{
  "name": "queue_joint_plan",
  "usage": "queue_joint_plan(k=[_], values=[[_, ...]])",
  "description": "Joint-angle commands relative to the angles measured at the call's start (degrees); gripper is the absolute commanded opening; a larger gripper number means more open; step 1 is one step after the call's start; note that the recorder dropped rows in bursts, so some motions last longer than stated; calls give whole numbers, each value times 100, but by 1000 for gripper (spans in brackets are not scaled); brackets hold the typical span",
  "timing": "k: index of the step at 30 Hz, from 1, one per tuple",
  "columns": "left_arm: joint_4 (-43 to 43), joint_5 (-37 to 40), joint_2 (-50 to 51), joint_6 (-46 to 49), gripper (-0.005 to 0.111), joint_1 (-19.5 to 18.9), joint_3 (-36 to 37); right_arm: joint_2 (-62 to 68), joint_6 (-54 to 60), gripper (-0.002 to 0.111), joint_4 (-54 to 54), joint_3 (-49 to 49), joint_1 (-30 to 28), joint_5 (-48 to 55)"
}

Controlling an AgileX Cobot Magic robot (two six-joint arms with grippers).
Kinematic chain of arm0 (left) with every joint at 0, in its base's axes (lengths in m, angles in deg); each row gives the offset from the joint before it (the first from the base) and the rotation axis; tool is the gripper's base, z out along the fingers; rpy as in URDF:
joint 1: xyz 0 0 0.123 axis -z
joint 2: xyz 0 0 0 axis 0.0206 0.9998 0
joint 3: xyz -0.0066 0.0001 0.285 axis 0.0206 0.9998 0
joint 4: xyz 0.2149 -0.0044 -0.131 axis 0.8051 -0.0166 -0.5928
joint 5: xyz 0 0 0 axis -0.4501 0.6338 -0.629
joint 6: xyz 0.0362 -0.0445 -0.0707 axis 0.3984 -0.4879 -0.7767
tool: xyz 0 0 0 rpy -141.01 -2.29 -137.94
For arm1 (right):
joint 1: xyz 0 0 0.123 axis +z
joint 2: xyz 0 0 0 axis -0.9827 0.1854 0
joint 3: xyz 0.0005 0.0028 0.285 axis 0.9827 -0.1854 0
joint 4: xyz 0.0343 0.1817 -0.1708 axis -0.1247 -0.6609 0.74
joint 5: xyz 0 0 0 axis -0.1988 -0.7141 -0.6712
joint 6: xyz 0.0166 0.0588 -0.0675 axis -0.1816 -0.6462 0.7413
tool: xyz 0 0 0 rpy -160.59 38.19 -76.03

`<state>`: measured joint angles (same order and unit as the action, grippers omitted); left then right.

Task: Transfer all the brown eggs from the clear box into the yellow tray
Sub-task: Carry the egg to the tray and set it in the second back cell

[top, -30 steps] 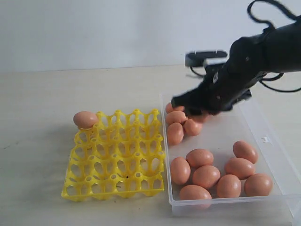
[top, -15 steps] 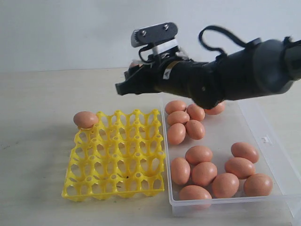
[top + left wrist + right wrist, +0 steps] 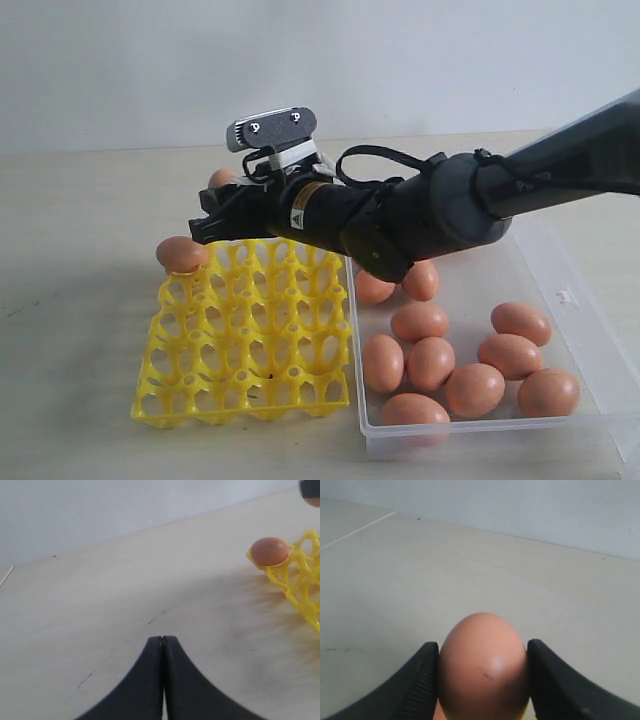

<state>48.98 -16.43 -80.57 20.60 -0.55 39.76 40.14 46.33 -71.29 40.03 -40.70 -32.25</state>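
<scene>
The right pincer (image 3: pixel 212 212) holds one smooth orange-brown oval egg (image 3: pixel 483 655) between its two black fingers, which press the egg on both flanks. In the right wrist view the long axis of this egg runs along the fingers and its narrower end points out past the fingertips. The right arm reaches across the middle to the left, so the held egg hangs above the far left part of the bright yellow square plastic egg tray (image 3: pixel 245 395). It is just beside, and a little higher than, the single egg (image 3: pixel 181 254) that sits in the far left corner cup. The relation that decides the coming move, as I judge it, is this one: the free cups lie below the pincer and to the right and near side of that seated egg, so the egg must go down into a neighbour cup without knocking the seated one. The large shallow transparent plastic box (image 3: pixel 585 320) stands just to the right of the tray and has about ten more brown eggs (image 3: pixel 430 362) in it; some may be hidden behind the arm. The task is therefore at an early stage. The left pincer (image 3: pixel 162 645) has its fingers pressed together with nothing between them. It hovers over the bare pale surface (image 3: pixel 80 190), apart from the tray — the right arm is clearly the one at work.
</scene>
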Motion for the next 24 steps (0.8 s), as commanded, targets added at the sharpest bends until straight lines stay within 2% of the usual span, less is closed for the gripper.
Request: queue_joint_plan(k=[1, 9, 12, 17, 19, 24], values=[[-46, -63, -32, -42, 0, 3, -23, 231, -404, 0, 466, 176, 4, -129], [-46, -63, -32, -42, 0, 3, -23, 419, -629, 2, 634, 232, 4, -46], [-46, -63, -32, -42, 0, 3, -23, 483, -629, 13, 642, 232, 4, -58], [-46, -63, -32, -42, 0, 3, -23, 548, -768, 46, 642, 232, 4, 101], [-46, -63, -32, -42, 0, 3, -23, 548, -768, 54, 642, 232, 4, 165], [-46, -63, -32, -42, 0, 3, -23, 479, -768, 58, 642, 232, 4, 312]])
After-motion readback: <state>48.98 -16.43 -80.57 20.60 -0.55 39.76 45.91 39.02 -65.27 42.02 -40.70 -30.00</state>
